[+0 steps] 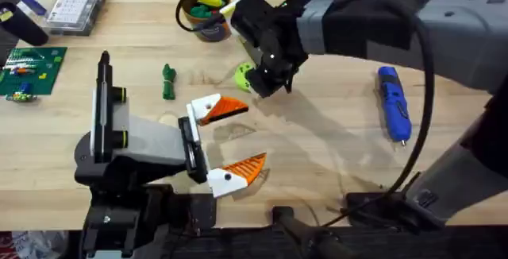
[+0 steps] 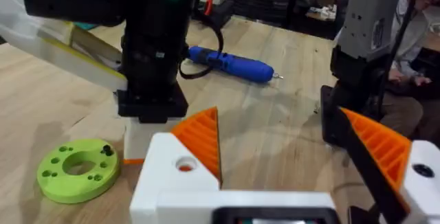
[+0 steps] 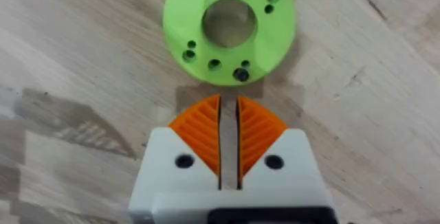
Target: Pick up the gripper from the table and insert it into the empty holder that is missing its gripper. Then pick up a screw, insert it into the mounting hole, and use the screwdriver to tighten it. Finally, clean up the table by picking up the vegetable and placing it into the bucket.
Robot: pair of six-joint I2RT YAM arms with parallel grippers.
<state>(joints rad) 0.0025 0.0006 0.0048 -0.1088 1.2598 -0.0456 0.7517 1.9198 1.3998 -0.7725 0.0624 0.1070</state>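
My right gripper (image 3: 228,138) sits pinched together, empty, right beside the green disc (image 3: 229,26). Left gripper (image 1: 232,142) is spread wide nearer me; screwdriver (image 1: 394,103) lies off right

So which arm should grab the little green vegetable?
Probably the left. Its fingers are open, and the vegetable lies on its side of the table. The right fingers are shut, next to the green ring.

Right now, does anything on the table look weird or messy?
Nothing looks spilled or broken. The vegetable lies loose on the table, not in the bucket. The screwdriver lies flat on its side. The green ring sits flat, with a dark screw in one hole.
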